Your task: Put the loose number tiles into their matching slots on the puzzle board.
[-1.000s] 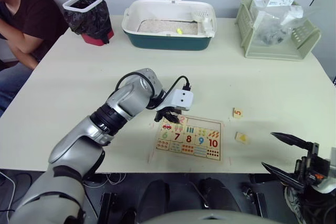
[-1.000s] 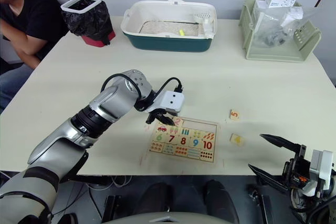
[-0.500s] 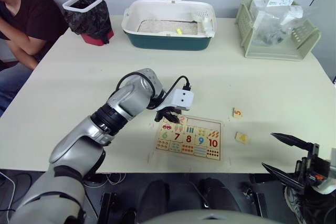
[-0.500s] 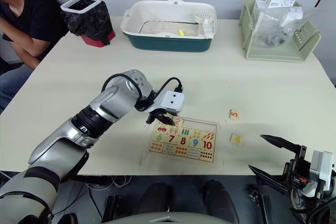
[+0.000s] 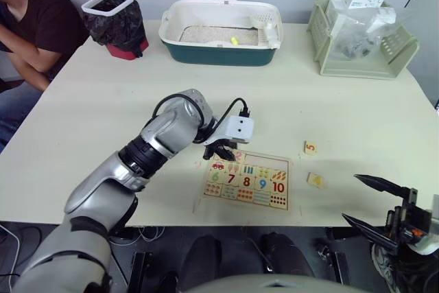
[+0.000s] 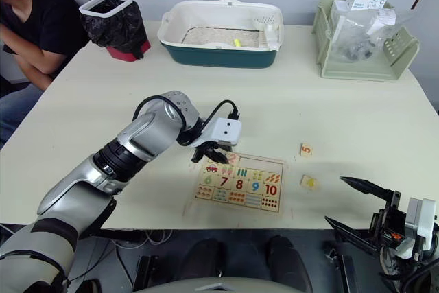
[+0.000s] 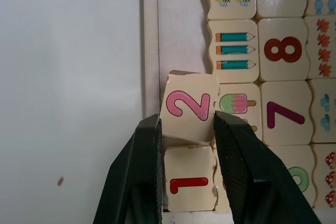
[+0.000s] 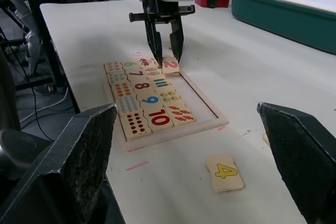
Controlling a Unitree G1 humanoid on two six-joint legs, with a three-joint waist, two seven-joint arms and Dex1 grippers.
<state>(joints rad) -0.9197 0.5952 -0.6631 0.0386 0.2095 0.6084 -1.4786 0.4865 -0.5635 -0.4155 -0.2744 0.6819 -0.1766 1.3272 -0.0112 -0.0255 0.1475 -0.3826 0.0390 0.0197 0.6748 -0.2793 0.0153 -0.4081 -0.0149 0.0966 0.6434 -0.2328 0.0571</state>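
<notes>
The puzzle board (image 5: 247, 180) is seen near the front edge of the table (image 5: 103, 101). The left gripper (image 7: 187, 129) is closed on the 2 tile (image 7: 189, 106), which is held tilted over the board's top row, just beside the seated 1 tile (image 7: 188, 183). The 5 tile (image 5: 311, 147) and the 4 tile (image 5: 315, 180) are seen loose on the table beyond the board's right edge. The right gripper (image 8: 194, 156) is spread wide by the table's front right corner

Matt pale-wood puzzle board (image 7: 184, 30) and tiles; textured black plastic fingers (image 7: 137, 182).
</notes>
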